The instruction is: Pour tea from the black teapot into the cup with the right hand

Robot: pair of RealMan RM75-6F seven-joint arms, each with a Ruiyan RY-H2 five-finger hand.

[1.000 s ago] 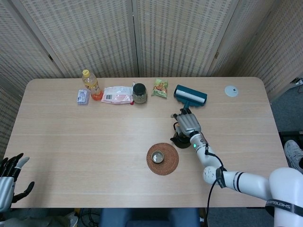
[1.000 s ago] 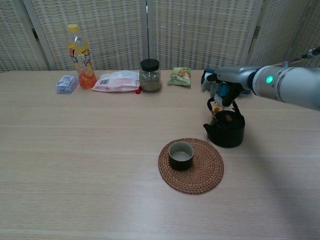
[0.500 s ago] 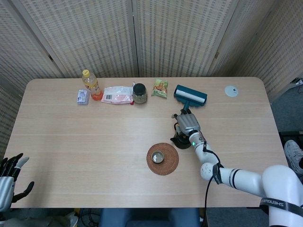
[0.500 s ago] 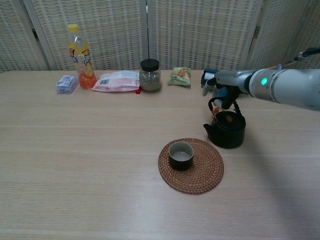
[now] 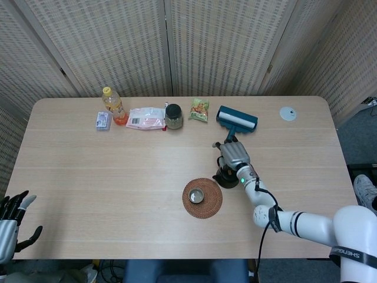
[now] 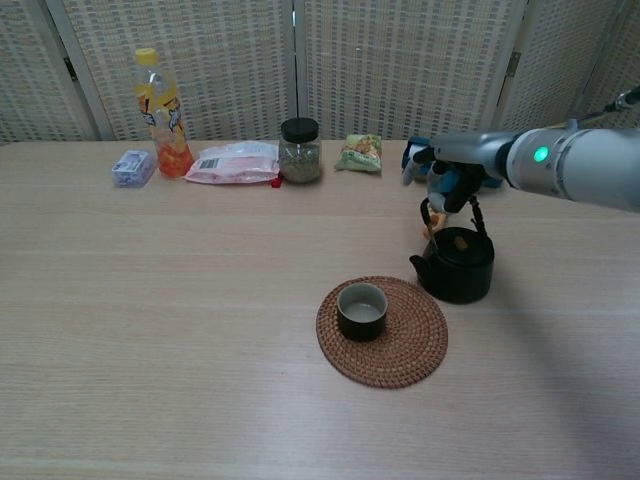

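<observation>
My right hand hangs over the black teapot, fingers curled around its arched handle. The one teapot stands on the bench just right of the one cup, which sits on a round woven mat. My left hand rests off the near left edge, fingers spread, empty.

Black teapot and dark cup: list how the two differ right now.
The black teapot has a lid and an arched handle, which the right hand grips from above; the small dark cup is open-topped and untouched. The teapot looks larger than the cup. The cup sits on the round woven coaster; the teapot is beside the coaster. Both are dark, round and upright.
</observation>
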